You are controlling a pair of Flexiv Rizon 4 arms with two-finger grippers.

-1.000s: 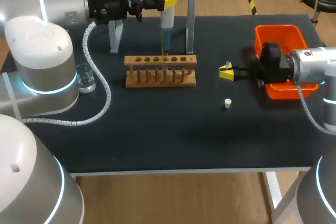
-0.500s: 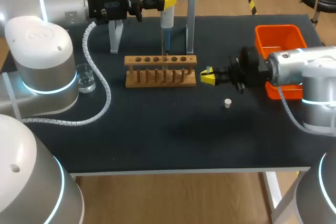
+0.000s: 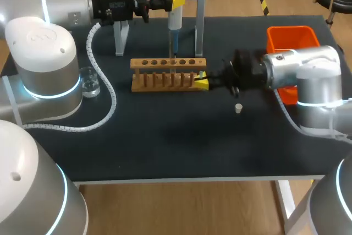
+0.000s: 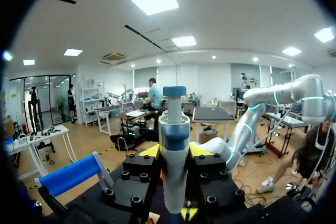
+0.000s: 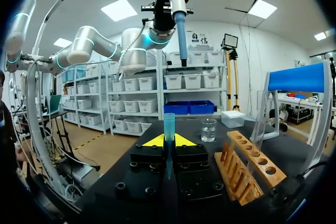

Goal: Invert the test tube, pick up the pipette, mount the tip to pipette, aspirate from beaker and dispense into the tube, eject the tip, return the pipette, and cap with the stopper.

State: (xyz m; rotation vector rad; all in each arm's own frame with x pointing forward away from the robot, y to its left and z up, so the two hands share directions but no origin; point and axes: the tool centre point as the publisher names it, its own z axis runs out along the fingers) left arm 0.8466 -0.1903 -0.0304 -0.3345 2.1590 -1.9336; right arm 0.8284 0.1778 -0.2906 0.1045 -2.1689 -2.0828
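**Pipette held over the rack, right gripper at the rack's end**

The left gripper [image 3: 176,1] is clamped on the white pipette [image 3: 175,17] and holds it upright above the wooden rack [image 3: 168,74]. The pipette's blue lower end points down at one of the rack's holes. In the left wrist view the pipette stands squarely between the two fingers.

The right gripper [image 3: 202,83] sits low over the table [image 3: 165,141], just beside the right end of the rack. Its jaws are narrow and pinch a small blue piece [image 5: 168,124] that stands upright between the yellow tips. This is probably a pipette tip.

The beaker [image 3: 89,81] stands near the left arm's base, well apart from the rack. The white stopper [image 3: 238,108] lies on the table near the right gripper. The orange bin [image 3: 291,36] sits behind the right arm.
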